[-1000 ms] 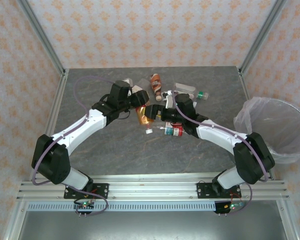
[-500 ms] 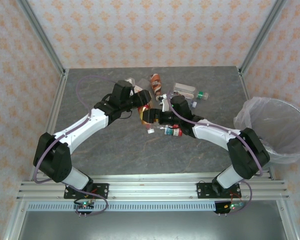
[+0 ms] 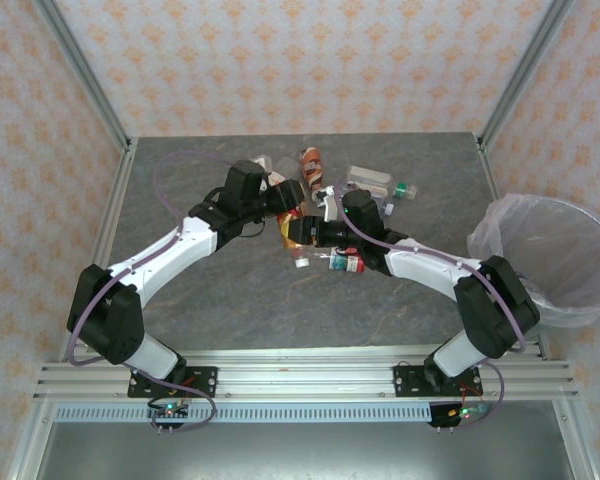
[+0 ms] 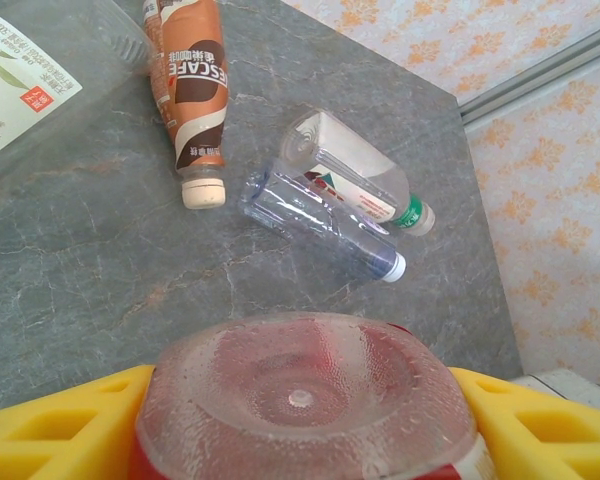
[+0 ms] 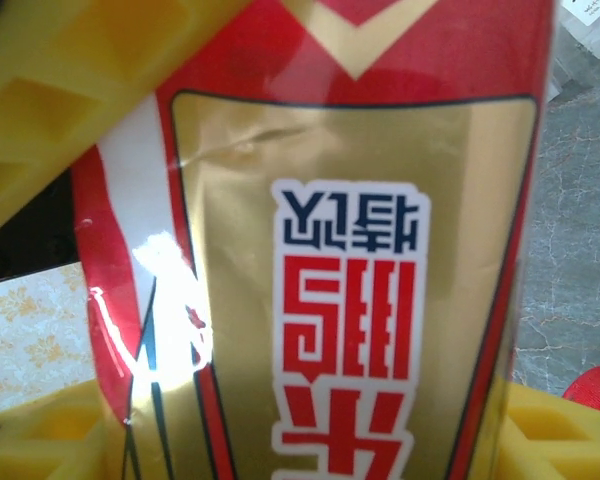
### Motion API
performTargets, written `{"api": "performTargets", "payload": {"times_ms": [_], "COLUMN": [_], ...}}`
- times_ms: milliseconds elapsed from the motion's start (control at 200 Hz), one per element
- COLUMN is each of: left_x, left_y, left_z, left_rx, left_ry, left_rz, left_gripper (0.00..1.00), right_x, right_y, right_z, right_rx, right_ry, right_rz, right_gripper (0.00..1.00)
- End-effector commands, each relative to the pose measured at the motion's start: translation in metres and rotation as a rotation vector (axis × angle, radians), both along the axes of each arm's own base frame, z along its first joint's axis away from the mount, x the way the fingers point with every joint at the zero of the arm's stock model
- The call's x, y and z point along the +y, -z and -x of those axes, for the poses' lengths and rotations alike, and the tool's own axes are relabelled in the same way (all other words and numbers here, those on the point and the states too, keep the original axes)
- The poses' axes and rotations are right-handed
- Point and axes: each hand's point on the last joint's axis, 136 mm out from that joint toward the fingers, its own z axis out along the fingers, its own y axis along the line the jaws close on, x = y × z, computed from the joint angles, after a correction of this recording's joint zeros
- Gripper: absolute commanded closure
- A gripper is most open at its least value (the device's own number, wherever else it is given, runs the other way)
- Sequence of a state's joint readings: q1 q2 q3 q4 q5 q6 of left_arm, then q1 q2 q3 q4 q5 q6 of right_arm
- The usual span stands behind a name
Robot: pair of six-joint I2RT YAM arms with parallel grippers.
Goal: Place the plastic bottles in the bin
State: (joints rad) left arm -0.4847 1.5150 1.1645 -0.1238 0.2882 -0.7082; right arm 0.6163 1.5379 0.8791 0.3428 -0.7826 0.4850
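Red-and-gold-labelled clear plastic bottle (image 5: 350,300) held over middle of grey stone-look surface (image 3: 230,300), well apart from bag-lined round bin (image 3: 510,235). Left gripper (image 4: 300,420) clenched on its base end; right gripper (image 5: 300,440) straddles label (clamp state: cannot tell). Risk: left lets go early, slick bottle drops.

The left arm (image 3: 170,255) and right arm (image 3: 430,265) are white with black joints, purple cables (image 3: 185,154) and yellow tool fingers (image 4: 60,425).

We are looking at a grey, veined table (image 3: 230,310) sitting between pale walls (image 3: 300,60) papered with orange flowers, silver metal posts (image 3: 82,65) rising at its far corners, a metal rail (image 3: 300,378) running along its near edge, even light falling throughout.
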Motion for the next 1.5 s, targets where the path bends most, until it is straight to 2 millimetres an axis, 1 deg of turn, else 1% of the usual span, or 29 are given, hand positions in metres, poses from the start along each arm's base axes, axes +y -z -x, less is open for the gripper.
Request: {"api": "performTargets", "payload": {"times_ms": [0,95,160,320,455,616,761,941,1046,1156,1276,1436,1496], "left_x": [-0.010,-0.013,-0.015,-0.014,-0.012,-0.007,0.003,0.014,0.029,0.056,0.089,0.128,0.139], "left_y": [-0.026,-0.030,-0.033,-0.039,-0.050,-0.062,-0.064,-0.075,-0.081,-0.084,-0.077,-0.059,-0.054], "left_z": [-0.001,0.000,0.002,0.004,0.007,0.009,0.010,0.013,0.017,0.022,0.029,0.043,0.048], "left_rx": [-0.061,-0.066,-0.068,-0.068,-0.082,-0.104,-0.114,-0.203,-0.249,-0.290,-0.307,-0.256,-0.236], "left_ry": [0.026,0.046,0.060,0.062,0.052,0.038,-0.004,-0.041,-0.101,-0.216,-0.351,-0.500,-0.542], "left_rz": [0.044,0.053,0.059,0.066,0.074,0.079,0.062,0.070,0.058,0.021,-0.046,-0.170,-0.208], "left_gripper": [0.31,0.28,0.25,0.13,0.00,0.00,0.00,0.00,0.00,0.00,0.00,0.00,0.00], "right_x": [0.004,0.003,0.001,0.000,-0.001,-0.004,-0.008,-0.013,-0.018,-0.022,-0.031,-0.045,-0.051], "right_y": [-0.018,-0.017,-0.014,-0.009,-0.003,0.003,0.008,0.015,0.020,0.025,0.027,0.018,0.014], "right_z": [0.003,0.002,0.000,-0.001,-0.002,-0.004,-0.007,-0.010,-0.013,-0.013,-0.015,-0.020,-0.023], "right_rx": [-0.068,-0.069,-0.064,-0.056,-0.053,-0.050,-0.049,-0.041,-0.037,-0.041,-0.064,-0.118,-0.139], "right_ry": [-0.031,-0.021,-0.009,-0.003,0.004,0.019,0.040,0.070,0.096,0.102,0.115,0.145,0.167], "right_rz": [-0.035,-0.026,-0.016,0.006,0.028,0.060,0.090,0.125,0.156,0.211,0.281,0.382,0.417], "right_gripper": [0.42,0.44,0.45,0.47,0.47,0.47,0.47,0.47,0.47,0.47,0.47,0.48,0.48]}}
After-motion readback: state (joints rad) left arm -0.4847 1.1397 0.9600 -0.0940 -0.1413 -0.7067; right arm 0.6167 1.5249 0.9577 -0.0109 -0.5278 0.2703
